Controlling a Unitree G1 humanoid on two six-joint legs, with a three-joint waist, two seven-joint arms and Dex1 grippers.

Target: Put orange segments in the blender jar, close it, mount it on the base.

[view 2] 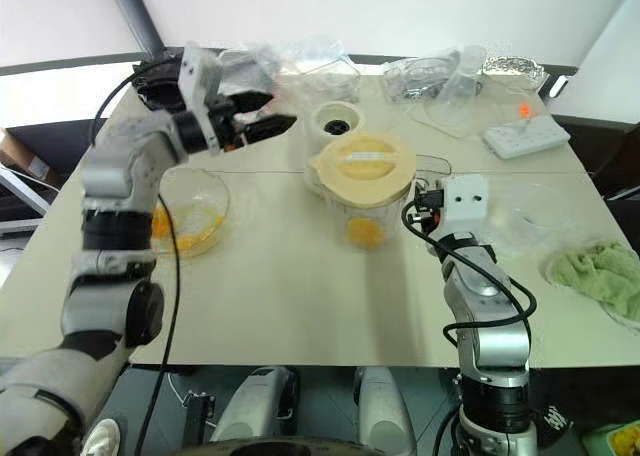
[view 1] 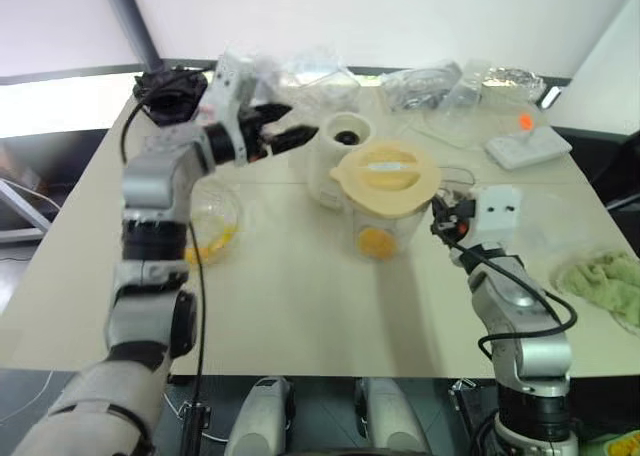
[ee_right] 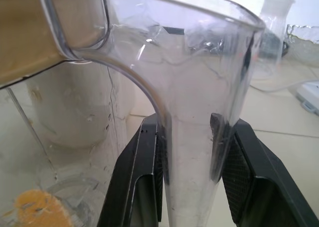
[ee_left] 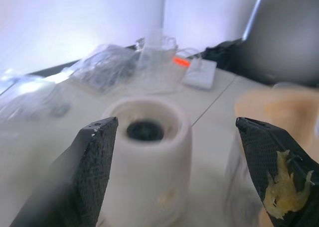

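Fingers (ee_right: 149,182) of the right gripper (ee_right: 192,179) squeeze the clear handle (ee_right: 192,152) of the blender jar (view 1: 385,211), one black finger on each side of it. The right arm reaches forward from the near edge of the table (view 1: 300,316), bent at the elbow, with its hand pointing flat toward the jar. The jar is held upright above the table with a cream lid (view 1: 385,176) on top. Orange segments (view 1: 375,241) sit at the bottom of the jar.

The left gripper (view 1: 285,136) is spread wide and holds nothing. A bit of yellow pulp (ee_left: 284,184) sticks to one of its fingers. It hangs in the air just beside the base (view 1: 340,156), on the robot's left of it, and points flat across toward it. The left arm goes up from the near left corner of the table and bends at the wrist so the hand turns to the right.

The base is cream-white with a dark round hole (ee_left: 144,130) on top. It stands right behind the jar, very close to it.

A clear glass bowl (view 1: 210,221) with more orange pieces (view 1: 210,244) sits under the left arm. A white power strip (view 1: 525,146) with a small red light lies at the far right. Clear plastic bags and tubs (view 1: 430,86) crowd the far edge. A green cloth (view 1: 600,281) lies at the right side.
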